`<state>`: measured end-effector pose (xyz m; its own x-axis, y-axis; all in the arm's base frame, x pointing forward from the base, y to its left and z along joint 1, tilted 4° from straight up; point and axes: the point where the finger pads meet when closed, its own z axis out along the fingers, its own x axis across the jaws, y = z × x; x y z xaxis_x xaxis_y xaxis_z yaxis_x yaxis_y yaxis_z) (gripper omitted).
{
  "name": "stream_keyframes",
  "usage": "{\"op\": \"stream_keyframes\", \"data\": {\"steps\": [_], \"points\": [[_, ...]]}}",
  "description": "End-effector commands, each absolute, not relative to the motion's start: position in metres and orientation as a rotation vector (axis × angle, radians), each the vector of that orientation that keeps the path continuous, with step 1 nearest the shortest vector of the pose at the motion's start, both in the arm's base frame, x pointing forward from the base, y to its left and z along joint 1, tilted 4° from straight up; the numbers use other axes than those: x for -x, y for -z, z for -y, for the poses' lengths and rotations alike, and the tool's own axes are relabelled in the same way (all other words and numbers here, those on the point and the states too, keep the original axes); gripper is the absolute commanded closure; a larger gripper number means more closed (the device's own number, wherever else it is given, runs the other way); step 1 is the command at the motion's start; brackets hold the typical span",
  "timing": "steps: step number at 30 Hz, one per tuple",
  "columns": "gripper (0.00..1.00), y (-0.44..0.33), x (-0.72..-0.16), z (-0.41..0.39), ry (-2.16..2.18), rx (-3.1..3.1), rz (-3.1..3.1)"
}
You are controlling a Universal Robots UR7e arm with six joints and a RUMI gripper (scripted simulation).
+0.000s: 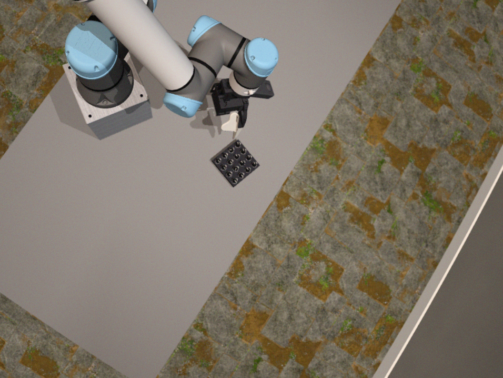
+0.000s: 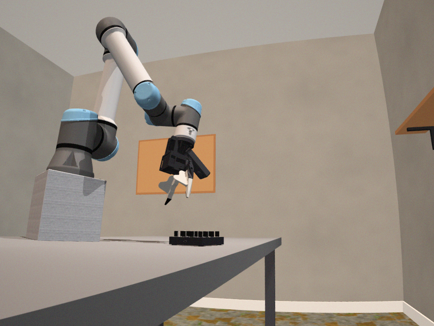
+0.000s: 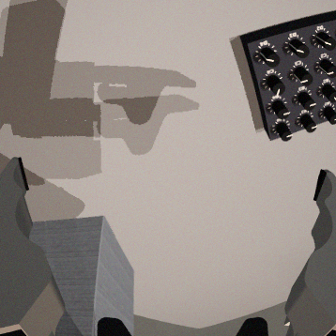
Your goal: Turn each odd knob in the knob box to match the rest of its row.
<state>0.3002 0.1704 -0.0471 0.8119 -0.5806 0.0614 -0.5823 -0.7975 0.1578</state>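
The black knob box (image 1: pixel 232 182) (image 2: pixel 196 240) (image 3: pixel 284 66) lies flat on the grey table (image 1: pixel 121 227) (image 2: pixel 140 266), with its knobs in a four-by-four grid. In the wrist view only its left part shows, at the top right; white pointer lines are visible on those knobs, and the rest is cut off by the frame edge. My gripper (image 1: pixel 237 123) (image 2: pixel 177 198) (image 3: pixel 174 165) is open and empty. It hangs well above the table, a little short of the box on the arm-base side, fingers pointing down.
The arm's pale pedestal block (image 1: pixel 118 118) (image 2: pixel 66 206) (image 3: pixel 80 263) stands on the table behind the gripper. The table edge runs close beyond the box. An orange panel (image 2: pixel 203 147) hangs on the back wall, and a shelf (image 2: pixel 417 119) on the right wall.
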Motion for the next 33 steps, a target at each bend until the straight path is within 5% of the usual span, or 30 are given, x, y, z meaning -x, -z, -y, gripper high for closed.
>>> {"op": "stream_keyframes", "data": {"steps": [1,33], "points": [[0.0,0.054,-0.315,-0.164,-0.02,-2.778,1.141],[0.0,0.086,-0.391,-0.105,0.028,-2.154,2.329]]}}
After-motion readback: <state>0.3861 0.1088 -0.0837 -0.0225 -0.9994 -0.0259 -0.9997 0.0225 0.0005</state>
